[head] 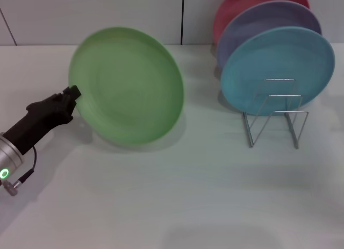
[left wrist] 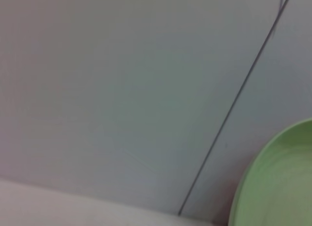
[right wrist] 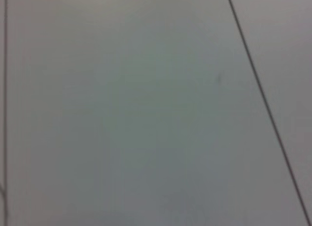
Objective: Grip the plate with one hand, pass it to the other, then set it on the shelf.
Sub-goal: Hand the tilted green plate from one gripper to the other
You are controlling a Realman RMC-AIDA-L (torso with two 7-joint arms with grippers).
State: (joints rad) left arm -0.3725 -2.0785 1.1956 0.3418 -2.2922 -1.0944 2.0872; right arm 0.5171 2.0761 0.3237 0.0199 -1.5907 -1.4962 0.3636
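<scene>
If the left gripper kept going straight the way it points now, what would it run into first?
Nothing separate: the left gripper already grips the rim of the green plate, which is tilted up in front of it. Pushed on toward the robot's right, that plate would probably reach the light blue plate in the wire rack first; depth is unclear.

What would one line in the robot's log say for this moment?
left gripper: grips green plate by its rim, tilted above table | right gripper: unseen | rack: blue plate in front | handover: pending
</scene>
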